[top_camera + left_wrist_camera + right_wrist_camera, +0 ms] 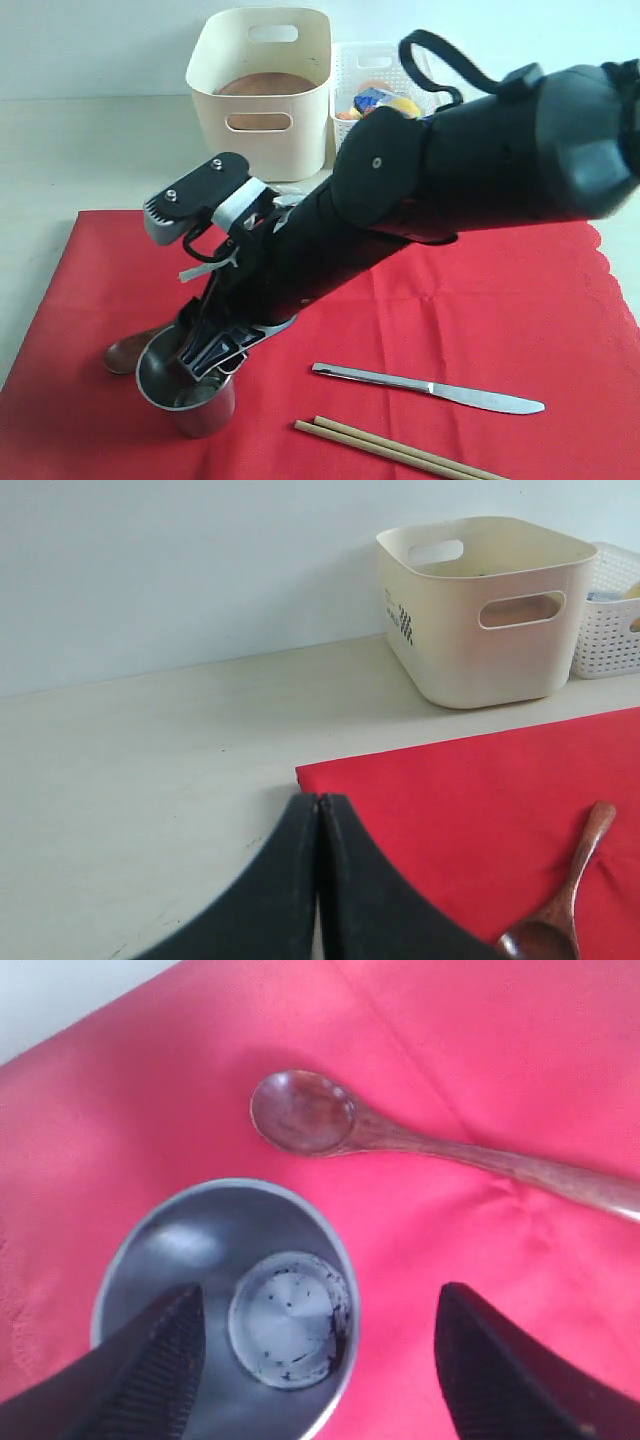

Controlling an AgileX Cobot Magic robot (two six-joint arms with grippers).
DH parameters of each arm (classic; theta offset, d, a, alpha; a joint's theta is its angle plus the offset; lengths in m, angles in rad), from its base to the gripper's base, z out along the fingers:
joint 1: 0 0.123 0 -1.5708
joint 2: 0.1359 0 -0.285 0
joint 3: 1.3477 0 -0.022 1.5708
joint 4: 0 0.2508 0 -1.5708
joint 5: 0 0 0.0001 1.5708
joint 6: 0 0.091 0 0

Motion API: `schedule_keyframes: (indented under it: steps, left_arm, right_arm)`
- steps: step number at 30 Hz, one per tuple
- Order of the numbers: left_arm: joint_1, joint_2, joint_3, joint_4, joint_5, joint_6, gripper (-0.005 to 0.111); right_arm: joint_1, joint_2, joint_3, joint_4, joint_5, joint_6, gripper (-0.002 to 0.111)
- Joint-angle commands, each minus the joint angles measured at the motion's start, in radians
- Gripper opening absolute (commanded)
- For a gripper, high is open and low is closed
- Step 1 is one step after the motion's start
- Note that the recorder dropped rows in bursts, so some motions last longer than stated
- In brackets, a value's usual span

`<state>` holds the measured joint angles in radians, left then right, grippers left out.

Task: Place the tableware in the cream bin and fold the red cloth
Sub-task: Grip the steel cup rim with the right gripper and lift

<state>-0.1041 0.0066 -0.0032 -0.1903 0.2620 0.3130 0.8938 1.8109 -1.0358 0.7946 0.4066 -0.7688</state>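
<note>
The red cloth [500,300] lies flat on the table. At its front left stands the steel cup [205,410], upright. My right gripper [205,365] is open and straddles the cup's rim: one finger inside the cup [200,1250], the other outside over the cloth [450,1040]. The dark brown spoon [310,1110] lies just beside the cup. The silver knife [430,388] and chopsticks [400,450] lie at the front. The cream bin [262,130] stands behind with the brown plate [262,85] inside. My left gripper [318,802] is shut and empty by the cloth's corner [480,800].
A white lattice basket [375,90] with toy food stands right of the cream bin. My right arm crosses the middle of the cloth and hides part of it. Bare pale tabletop [150,780] lies left of the cloth.
</note>
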Motion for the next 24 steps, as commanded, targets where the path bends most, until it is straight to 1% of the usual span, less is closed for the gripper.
schedule_keyframes:
  steps: [1,4,6,11,16,17,24]
  left_arm:
    - [0.001,-0.007,0.003,0.000,-0.002,0.000,0.002]
    - [0.001,-0.007,0.003,0.000,-0.002,0.000,0.002]
    - [0.001,-0.007,0.003,0.000,-0.002,0.000,0.002]
    - [0.001,-0.007,0.003,0.000,-0.002,0.000,0.002]
    - [0.001,-0.007,0.003,0.000,-0.002,0.000,0.002]
    - [0.001,-0.007,0.003,0.000,-0.002,0.000,0.002]
    - [0.001,-0.007,0.003,0.000,-0.002,0.000,0.002]
  right_arm:
    - [0.003,0.062,-0.043,-0.068,0.014,-0.013,0.064]
    - [0.003,0.075,-0.043,-0.072,0.008,-0.013,0.061]
    - [0.003,0.080,-0.043,-0.073,0.010,-0.013,0.056]
    - [0.003,0.083,-0.043,-0.073,0.008,-0.013,0.026]
    - [0.003,0.067,-0.043,-0.069,0.002,0.000,0.002]
    - [0.003,0.057,-0.043,-0.069,-0.005,0.017,0.000]
    - [-0.019,-0.048,-0.081,-0.081,-0.050,0.030,0.000]
